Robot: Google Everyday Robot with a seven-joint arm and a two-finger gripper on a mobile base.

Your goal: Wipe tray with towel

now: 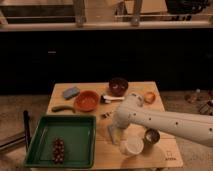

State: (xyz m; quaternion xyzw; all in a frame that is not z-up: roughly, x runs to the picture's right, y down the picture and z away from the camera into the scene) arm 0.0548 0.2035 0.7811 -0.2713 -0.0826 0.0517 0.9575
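Now beside the tray: end effector at the towel

We see a wooden counter filling the middle of the frame. The green tray lies flat on its lower left part. Toward the lower middle of the tray's floor sits a cluster of small dark red pieces.

The white arm enters from the right edge of the frame, crosses the counter and bends downward near the centre. Its end effector is at the lower centre, just right of the tray's right rim and outside the tray. We cannot tell how far it is open or whether it has hold of anything, as the arm's bulk covers it.

The towel shows as a pale strip on the counter, right under the end effector, between the tray and a white cup. We cannot tell whether towel and end effector touch. A metal can stands just right of the cup, close under the arm.

Farther up the counter, an orange bowl sits above the tray's upper right corner. A blue pad lies to its upper left, and a green vegetable to its lower left. A dark bowl stands near the counter's top edge, with a white-handled utensil just below it. A small orange object rests near the arm's bend, in the upper right of the counter.
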